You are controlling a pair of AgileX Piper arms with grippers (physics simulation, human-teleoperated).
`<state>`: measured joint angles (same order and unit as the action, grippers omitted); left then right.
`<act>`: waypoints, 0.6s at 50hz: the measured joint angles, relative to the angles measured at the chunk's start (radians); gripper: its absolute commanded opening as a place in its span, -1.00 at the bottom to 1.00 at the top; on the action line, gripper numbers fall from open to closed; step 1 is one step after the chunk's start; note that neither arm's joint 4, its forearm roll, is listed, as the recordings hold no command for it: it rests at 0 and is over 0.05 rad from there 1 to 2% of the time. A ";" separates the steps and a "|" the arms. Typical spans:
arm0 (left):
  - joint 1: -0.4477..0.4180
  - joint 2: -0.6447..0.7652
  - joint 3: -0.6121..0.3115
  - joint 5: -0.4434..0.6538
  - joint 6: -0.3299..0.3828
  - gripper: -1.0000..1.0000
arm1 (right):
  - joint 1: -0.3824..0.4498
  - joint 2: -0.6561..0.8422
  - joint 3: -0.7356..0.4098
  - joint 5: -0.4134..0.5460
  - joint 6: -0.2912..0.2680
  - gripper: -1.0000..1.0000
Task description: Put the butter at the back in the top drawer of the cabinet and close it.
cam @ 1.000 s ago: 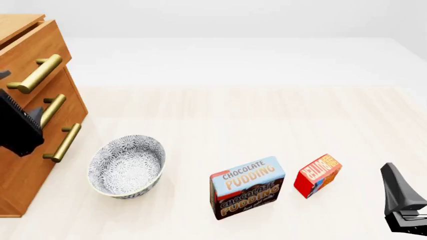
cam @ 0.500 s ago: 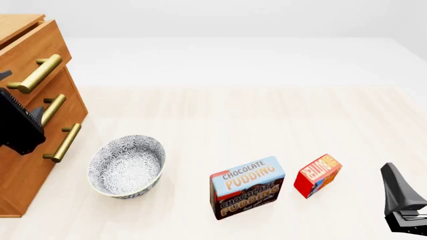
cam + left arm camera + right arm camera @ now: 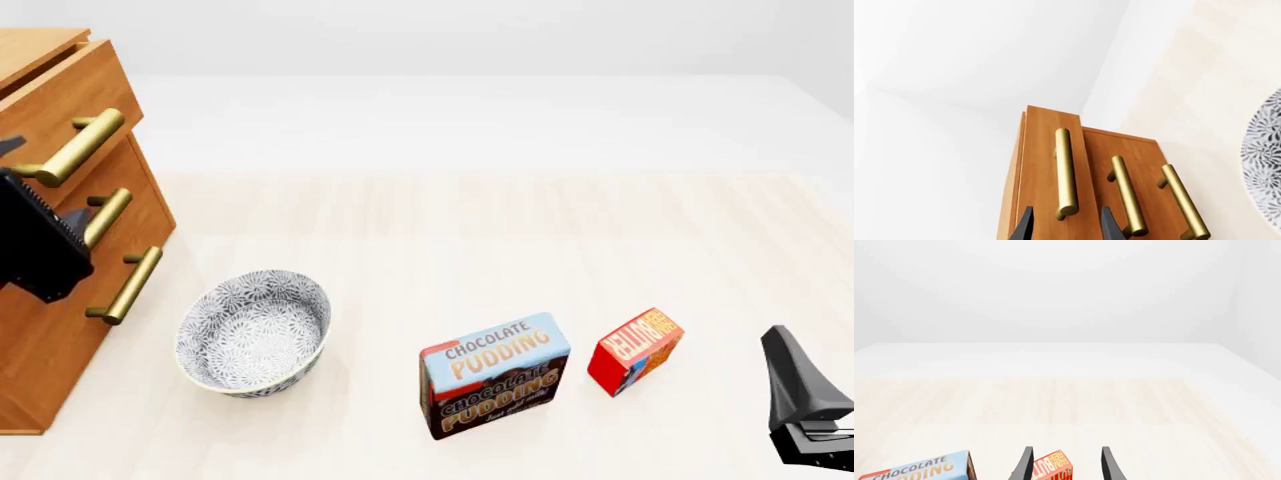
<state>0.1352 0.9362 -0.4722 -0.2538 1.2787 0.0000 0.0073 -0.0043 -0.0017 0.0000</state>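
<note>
Lining your spread left pincer (image 3: 1066,226) on the top drawer (image 3: 1047,170) handle (image 3: 1065,172) readies the pull; the right pincer (image 3: 1065,465), spread, faces the butter (image 3: 1053,467).

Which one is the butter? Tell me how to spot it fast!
Find the wooden cabinet on the table's left, then look across past the patterned bowl toward the right. Two boxes stand side by side there; the butter is the small red one with orange-yellow letters, right of the bigger blue-and-brown Chocolate Pudding box.
</note>
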 measured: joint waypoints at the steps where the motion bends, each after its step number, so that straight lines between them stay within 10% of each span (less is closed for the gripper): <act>1: 0.000 0.002 0.000 -0.001 0.000 1.00 | 0.000 0.000 0.000 0.000 0.000 1.00; 30: 0.001 0.066 -0.009 -0.046 0.001 1.00 | 0.000 0.000 0.000 0.000 0.000 1.00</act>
<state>0.1361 1.0022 -0.4810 -0.2994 1.2797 0.0000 0.0073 -0.0043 -0.0017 0.0000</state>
